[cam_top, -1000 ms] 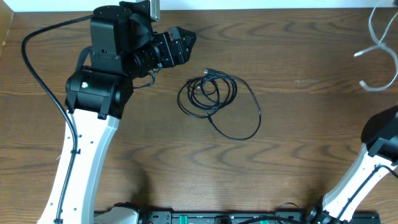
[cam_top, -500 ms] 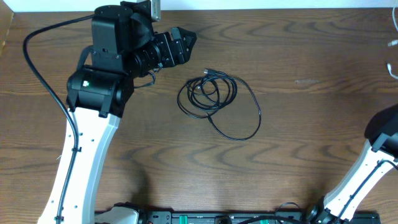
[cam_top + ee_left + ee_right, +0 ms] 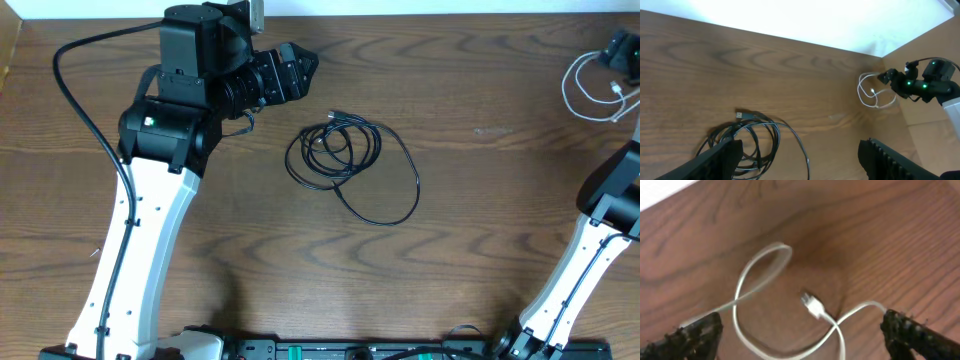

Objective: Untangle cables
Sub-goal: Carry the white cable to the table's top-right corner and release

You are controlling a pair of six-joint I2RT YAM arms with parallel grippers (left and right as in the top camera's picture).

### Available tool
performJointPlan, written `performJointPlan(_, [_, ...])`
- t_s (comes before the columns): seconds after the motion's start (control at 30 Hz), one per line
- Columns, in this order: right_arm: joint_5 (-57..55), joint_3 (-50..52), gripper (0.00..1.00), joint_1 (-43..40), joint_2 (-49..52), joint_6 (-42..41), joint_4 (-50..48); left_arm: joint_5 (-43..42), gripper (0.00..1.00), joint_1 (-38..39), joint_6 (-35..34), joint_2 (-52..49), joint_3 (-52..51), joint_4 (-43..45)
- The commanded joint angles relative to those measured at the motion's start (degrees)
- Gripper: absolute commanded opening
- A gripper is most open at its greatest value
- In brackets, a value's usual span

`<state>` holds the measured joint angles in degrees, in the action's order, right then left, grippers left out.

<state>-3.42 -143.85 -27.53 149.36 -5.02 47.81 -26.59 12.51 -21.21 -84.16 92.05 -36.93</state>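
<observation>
Wood-grain table (image 3: 480, 230) is carrying both cords, well apart. Black cable (image 3: 340, 152) is lying coiled mid-table, near the left gripper (image 3: 800, 162), whose fingers are gaping wide and holding nothing. White cable (image 3: 812, 306) is sitting looped in the far right corner, under the right gripper (image 3: 800, 337), which is also spreading wide and gripping nothing.

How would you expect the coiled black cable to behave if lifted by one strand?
The black cable is thin and lies in loose, uneven loops, so it is probably floppy and light. Its overlapping loops would likely drag along and snag rather than fall free.
</observation>
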Motion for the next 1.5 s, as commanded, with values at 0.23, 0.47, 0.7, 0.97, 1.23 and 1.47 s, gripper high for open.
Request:
performJointPlan(0.23, [9.35,-0.70,0.99,-0.28,-3.63,6.69,8.98,0.70,0.80,-0.17,-0.35,-0.17,0.22,0.07])
performJointPlan(0.47, [16.52,-0.70,0.99,0.13,-9.31,8.94,13.53,0.72,0.80,-0.17,-0.33,-0.17,0.22,0.04])
performJointPlan(0.7, [11.87,-0.66,0.93,0.63,-10.62,3.48,23.47,0.72,0.80,-0.17,-0.33,-0.20,0.22,0.04])
performJointPlan(0.97, [7.43,9.11,0.63,0.70,-10.38,-5.25,21.03,0.72,0.80,-0.17,-0.33,-0.20,0.15,-0.20])
performJointPlan(1.23, [7.10,21.79,0.14,2.03,-10.38,-2.01,8.83,0.72,0.80,-0.17,-0.33,-0.20,0.15,-0.57])
performJointPlan(1.47, [6.95,28.37,0.09,2.01,-10.38,-2.69,1.03,0.72,0.80,-0.17,-0.33,-0.20,0.15,-1.03])
